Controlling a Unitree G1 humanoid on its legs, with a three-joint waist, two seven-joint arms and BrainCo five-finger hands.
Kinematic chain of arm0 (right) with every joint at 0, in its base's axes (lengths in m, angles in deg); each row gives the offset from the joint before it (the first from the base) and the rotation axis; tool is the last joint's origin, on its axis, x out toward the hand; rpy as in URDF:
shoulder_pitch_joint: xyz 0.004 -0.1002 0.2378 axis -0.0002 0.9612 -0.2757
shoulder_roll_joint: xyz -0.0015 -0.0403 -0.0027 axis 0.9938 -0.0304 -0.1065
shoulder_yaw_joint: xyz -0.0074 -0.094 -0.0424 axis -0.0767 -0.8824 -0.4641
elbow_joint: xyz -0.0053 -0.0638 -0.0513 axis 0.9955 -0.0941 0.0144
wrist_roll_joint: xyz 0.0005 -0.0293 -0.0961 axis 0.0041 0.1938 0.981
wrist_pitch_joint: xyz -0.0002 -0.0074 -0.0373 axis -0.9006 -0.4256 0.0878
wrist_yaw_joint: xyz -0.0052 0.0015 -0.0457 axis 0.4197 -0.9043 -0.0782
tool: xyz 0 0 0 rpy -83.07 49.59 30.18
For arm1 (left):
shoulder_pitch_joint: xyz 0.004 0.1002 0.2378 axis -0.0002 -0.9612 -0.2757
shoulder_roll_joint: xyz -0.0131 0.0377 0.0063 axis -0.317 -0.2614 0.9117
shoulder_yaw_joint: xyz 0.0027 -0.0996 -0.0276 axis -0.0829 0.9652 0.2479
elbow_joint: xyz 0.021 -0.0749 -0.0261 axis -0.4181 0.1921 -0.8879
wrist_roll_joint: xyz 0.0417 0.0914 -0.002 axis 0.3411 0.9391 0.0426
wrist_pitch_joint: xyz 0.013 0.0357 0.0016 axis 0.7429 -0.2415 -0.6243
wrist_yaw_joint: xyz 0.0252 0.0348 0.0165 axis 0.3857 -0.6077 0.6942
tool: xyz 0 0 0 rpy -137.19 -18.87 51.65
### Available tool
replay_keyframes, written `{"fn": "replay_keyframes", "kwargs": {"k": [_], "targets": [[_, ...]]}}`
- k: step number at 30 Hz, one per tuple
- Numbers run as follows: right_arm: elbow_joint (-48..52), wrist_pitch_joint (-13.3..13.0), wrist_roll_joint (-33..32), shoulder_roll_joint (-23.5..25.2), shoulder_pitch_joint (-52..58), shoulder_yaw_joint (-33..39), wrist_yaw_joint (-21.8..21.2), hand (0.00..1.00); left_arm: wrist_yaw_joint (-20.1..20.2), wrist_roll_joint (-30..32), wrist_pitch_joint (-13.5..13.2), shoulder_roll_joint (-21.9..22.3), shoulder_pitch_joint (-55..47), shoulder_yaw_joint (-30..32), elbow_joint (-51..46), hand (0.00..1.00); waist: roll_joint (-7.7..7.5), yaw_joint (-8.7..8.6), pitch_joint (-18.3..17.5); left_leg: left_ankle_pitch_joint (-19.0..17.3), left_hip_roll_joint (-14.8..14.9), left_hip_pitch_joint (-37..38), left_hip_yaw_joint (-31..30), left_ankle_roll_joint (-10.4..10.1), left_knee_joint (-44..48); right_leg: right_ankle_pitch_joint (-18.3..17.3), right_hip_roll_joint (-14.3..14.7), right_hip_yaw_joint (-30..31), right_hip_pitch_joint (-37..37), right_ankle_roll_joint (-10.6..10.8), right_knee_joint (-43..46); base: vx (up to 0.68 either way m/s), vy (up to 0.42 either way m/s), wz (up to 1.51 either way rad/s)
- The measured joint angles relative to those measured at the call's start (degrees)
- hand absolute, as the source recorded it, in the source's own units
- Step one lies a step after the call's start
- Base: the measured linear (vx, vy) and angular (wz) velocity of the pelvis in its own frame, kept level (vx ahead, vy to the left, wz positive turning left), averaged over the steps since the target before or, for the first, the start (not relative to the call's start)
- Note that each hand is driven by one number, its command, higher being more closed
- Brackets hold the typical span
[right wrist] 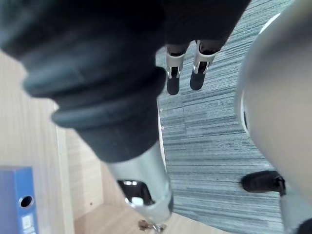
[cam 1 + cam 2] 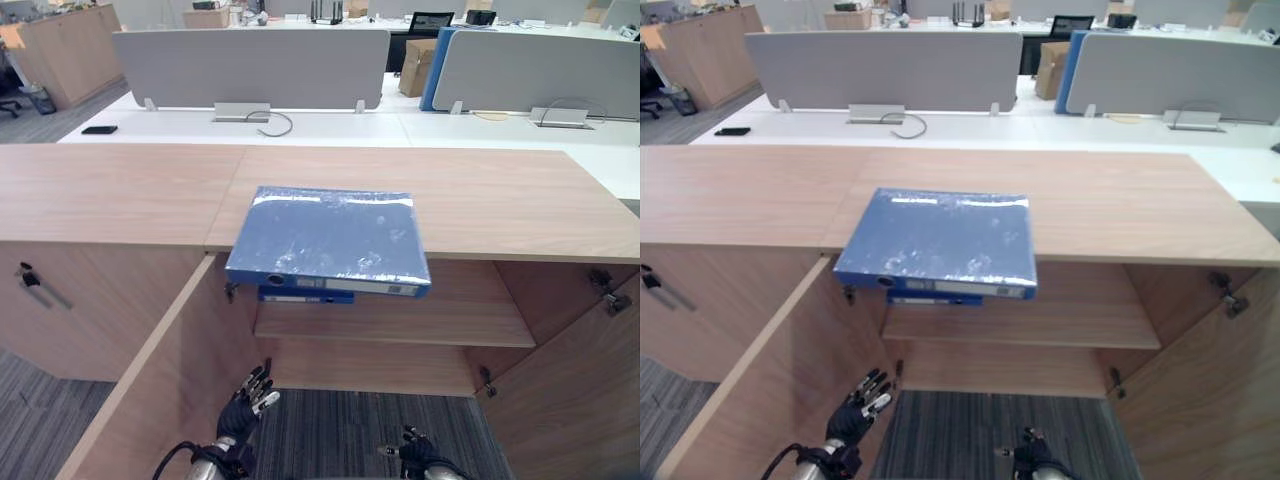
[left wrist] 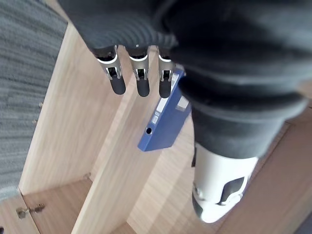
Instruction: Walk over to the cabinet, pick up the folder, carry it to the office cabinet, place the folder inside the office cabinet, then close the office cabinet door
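Note:
A blue folder (image 2: pixel 330 240) lies flat on the wooden cabinet top (image 2: pixel 500 200), its spine jutting over the front edge. Below it, a second blue folder (image 2: pixel 305 295) rests on the inner shelf (image 2: pixel 460 320). Both cabinet doors stand open, the left door (image 2: pixel 160 400) and the right door (image 2: pixel 580 390). My left hand (image 2: pixel 245 400) hangs low by the left door with straight fingers (image 3: pixel 138 78), holding nothing; a blue folder spine (image 3: pixel 163 122) shows past them. My right hand (image 2: pixel 415 455) is low over the carpet, fingers (image 1: pixel 174 73) straight and empty.
Behind the cabinet run white desks with grey dividers (image 2: pixel 250 65), a dark phone (image 2: pixel 99 129) and a cardboard box (image 2: pixel 416 65). A closed cabinet door with a handle (image 2: pixel 40 285) adjoins on the left. Grey carpet (image 2: pixel 340 430) lies between the open doors.

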Motion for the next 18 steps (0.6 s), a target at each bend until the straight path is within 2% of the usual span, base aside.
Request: {"fn": "replay_keyframes", "kwargs": {"k": [2,7,10,13,16,18], "targets": [[-0.8,0.3,1.3,-0.1,-0.4,-3.1,-0.1,0.0,0.7,-1.6,0.2,-0.1,-0.7,-1.3,-2.4,0.0,-0.28,0.96,-0.2,0.3,0.8,-1.1,0.5,-0.3,0.9,-0.2,1.3,-0.4,1.5,0.3,-4.4,0.14,-0.204,-0.18],[-0.9,0.6,2.0,-0.6,-0.7,-7.3,-0.1,0.0,1.8,-1.8,0.5,-1.2,-1.5,-7.4,-11.5,0.0,-0.16,0.69,-0.7,0.4,2.7,-0.6,-1.6,-1.8,1.0,-0.4,3.8,-3.3,5.4,0.7,-9.8,0.07,-0.18,0.17],[-0.9,0.6,2.0,-0.9,-0.7,-7.5,0.0,0.0,2.4,-2.2,0.6,-2.3,-1.6,-8.4,-12.9,0.0,-0.07,0.98,-1.3,0.8,2.6,-0.6,-2.2,-2.3,0.2,-0.4,4.0,-4.0,6.1,0.7,-10.9,0.01,-0.047,0.15],[-1.4,0.6,2.4,-0.9,-0.7,-7.5,0.0,0.0,2.4,-2.3,0.7,-6.1,-1.8,-10.2,-14.5,0.0,-0.36,0.95,-1.9,2.1,1.9,-0.6,-4.0,-2.0,-1.8,-0.4,3.8,-5.8,6.4,0.7,-11.4,0.0,0.004,0.29],[-2.3,0.6,4.3,-1.1,-0.8,-7.5,0.0,0.0,2.8,-2.2,0.7,-10.8,-3.2,-11.3,-20.3,0.0,-0.35,1.3,-2.2,3.7,1.0,0.3,-5.5,-1.7,-4.6,-0.1,3.6,-6.9,7.3,0.9,-12.7,-0.01,0.023,0.26],[-2.9,0.5,4.3,-1.3,-1.1,-7.5,0.0,0.0,3.4,-2.3,0.6,-12.0,-3.6,-11.4,-22.3,0.0,-0.23,1.7,-2.4,4.4,0.6,0.2,-6.2,-1.5,-5.5,-0.1,3.3,-7.9,7.3,1.1,-12.8,-0.02,0.022,0.25]]}}
